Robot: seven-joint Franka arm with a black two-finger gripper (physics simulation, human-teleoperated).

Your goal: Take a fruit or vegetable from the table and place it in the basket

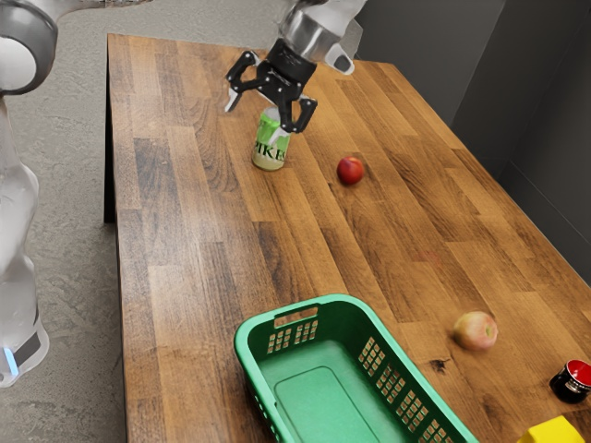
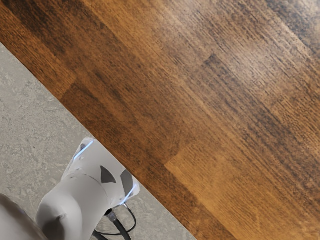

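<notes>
Red fruit point(image 1: 350, 171) near "PIKE" can point(image 1: 269, 155)

The hand point(image 1: 253, 123) hangs over the counter point(image 1: 189, 277), toward its short edge at the top of the exterior view. Its two fingers point(image 1: 304, 114) stand wide apart, tips angled down and toward the exterior view's left. The wrist point(image 1: 311, 35) leans above them. The arm's pale base point(image 1: 18, 355) stands beside the counter's long edge.
</notes>
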